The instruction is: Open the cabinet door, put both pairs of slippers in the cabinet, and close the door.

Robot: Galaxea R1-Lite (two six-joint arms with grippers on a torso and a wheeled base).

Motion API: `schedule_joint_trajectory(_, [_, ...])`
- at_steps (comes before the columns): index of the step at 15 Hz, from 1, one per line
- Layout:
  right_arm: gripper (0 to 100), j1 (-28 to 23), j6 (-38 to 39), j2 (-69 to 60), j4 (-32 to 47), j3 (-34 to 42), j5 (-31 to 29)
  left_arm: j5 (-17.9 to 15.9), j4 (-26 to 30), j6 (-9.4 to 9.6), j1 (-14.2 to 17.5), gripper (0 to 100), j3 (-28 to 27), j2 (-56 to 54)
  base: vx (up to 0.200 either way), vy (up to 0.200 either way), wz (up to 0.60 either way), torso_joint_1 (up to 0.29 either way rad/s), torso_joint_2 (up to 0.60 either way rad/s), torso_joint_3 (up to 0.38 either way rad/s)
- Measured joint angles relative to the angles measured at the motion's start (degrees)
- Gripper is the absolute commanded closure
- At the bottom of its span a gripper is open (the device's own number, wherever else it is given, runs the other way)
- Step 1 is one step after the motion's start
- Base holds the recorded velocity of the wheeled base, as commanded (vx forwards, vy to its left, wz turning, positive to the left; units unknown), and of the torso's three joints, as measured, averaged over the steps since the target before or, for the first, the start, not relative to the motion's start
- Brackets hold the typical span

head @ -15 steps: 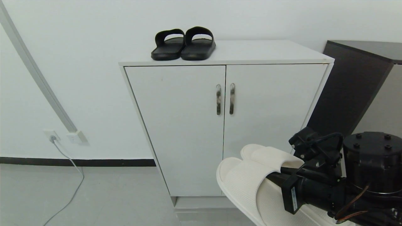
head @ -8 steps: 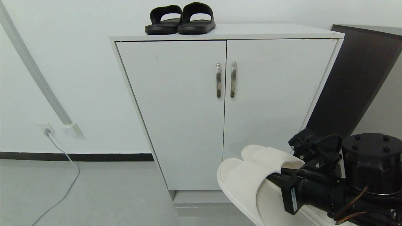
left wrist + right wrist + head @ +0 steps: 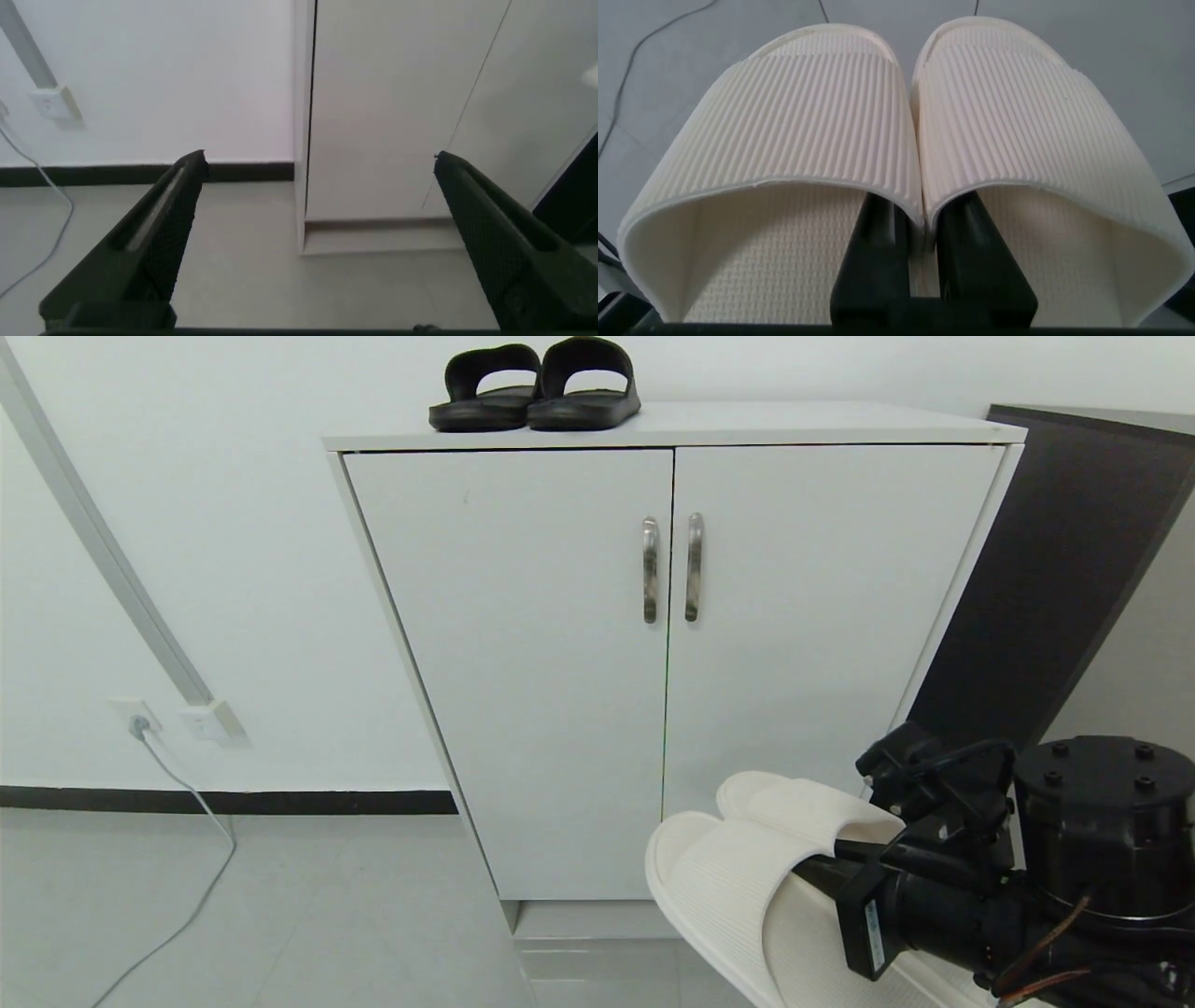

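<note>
Head camera shifted nearer the cabinet (image 3: 523,663), doors shut | right claw (image 3: 920,245) clamped on white slippers (image 3: 738,877), pinching adjoining straps | left claw (image 3: 313,233) wide open.

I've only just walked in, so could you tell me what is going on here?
The right end effector is shut on a pair of white slippers, pinching their inner sides together, low in front of the white cabinet. Both cabinet doors are closed. A pair of black slippers sits on the cabinet's top. The left end effector is open and empty, facing the cabinet's base.
</note>
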Motion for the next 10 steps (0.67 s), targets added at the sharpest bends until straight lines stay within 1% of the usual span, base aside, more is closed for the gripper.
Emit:
schedule_joint_trajectory(1, [100, 0.2, 0.0, 0.0, 0.0, 0.0, 0.0, -0.8, -0.2, -0.9, -0.1, 0, -2.5, 2.5, 0.0, 0.0, 0.0, 0.0, 0.0, 0.0])
schedule_joint_trajectory(2, [100, 0.5, 0.0, 0.0, 0.0, 0.0, -0.1, -2.1, -0.3, -1.29, -0.3, 0, -4.8, 6.1, 0.0, 0.0, 0.0, 0.0, 0.0, 0.0])
schedule_joint_trajectory(3, [100, 0.7, 0.0, 0.0, 0.0, 0.3, -0.1, -3.9, -1.4, -1.54, -0.5, 0, -7.0, 10.7, 0.0, 0.0, 0.0, 0.0, 0.0, 0.0])
schedule_joint_trajectory(4, [100, 0.7, -0.3, 0.0, 0.0, 0.5, -0.1, -6.7, -4.0, -1.67, -0.7, 0, -8.6, 15.1, 0.0, 0.0, 0.0, 0.0, 0.0, 0.0])
schedule_joint_trajectory(5, [100, 0.8, -0.3, 0.0, 0.0, 0.7, -0.1, -10.8, -7.9, -1.8, -0.9, 0, -9.8, 19.8, 0.0, 0.0, 0.0, 0.0, 0.0, 0.0])
schedule_joint_trajectory(6, [100, 0.8, -0.3, 0.0, 0.0, 0.8, -0.1, -16.4, -11.7, -1.91, -1.2, 0, -10.7, 23.8, 0.0, 0.0, 0.0, 0.0, 0.0, 0.0])
schedule_joint_trajectory(7, [100, 0.8, -0.4, 0.0, 0.0, 0.8, -0.1, -21.2, -14.3, -1.95, -1.8, 0, -11.5, 27.1, 0.0, 0.0, 0.0, 0.0, 0.0, 0.0])
schedule_joint_trajectory(8, [100, 0.8, -0.4, 0.1, 0.0, 0.8, -0.1, -23.6, -15.6, -2.0, -3.0, 0, -12.5, 29.9, 0.0, 0.0, 0.0, 0.0, 0.0, 0.0])
schedule_joint_trajectory(9, [100, 0.8, -0.4, 0.2, 0.0, 0.8, 0.0, -24.6, -16.0, -2.02, -4.9, 0, -13.9, 32.5, 0.0, 0.0, 0.0, 0.0, 0.0, 0.0])
schedule_joint_trajectory(10, [100, 0.8, -0.4, 0.5, -0.3, 0.7, 0.0, -24.9, -16.2, -2.04, -7.0, 0, -15.3, 34.8, 0.0, 0.0, 0.0, 0.0, 0.0, 0.0])
